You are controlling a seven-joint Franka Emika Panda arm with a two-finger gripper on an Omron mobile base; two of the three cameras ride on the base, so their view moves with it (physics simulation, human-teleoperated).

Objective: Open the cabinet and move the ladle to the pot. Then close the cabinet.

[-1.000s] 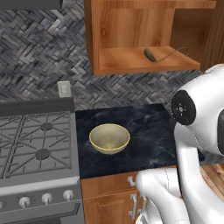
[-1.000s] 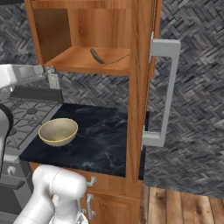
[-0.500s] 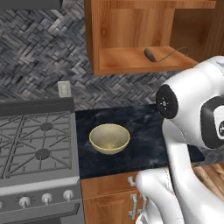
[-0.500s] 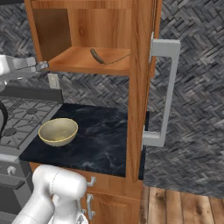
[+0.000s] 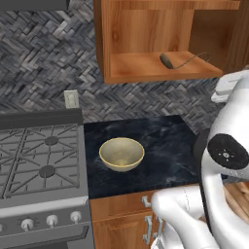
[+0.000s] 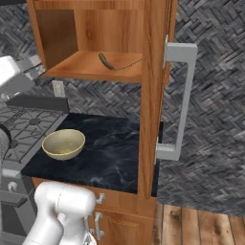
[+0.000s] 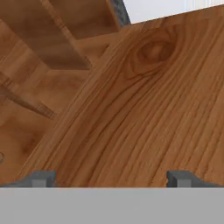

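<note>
I see the cabinet (image 5: 160, 44) hanging on the wall, warm-brown wood, with its door (image 6: 152, 95) swung fully open so I look at it edge-on in the right base view; the long silver bar handle (image 6: 181, 100) stands vertical on it. Inside, the ladle (image 5: 170, 61) lies on the shelf near its front edge, toward the right end, dark oval scoop to the left and thin curved handle trailing right.

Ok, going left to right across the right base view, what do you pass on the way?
Stove → bowl → ladle on the cabinet shelf → open cabinet door, seen edge-on → its silver handle.
</note>
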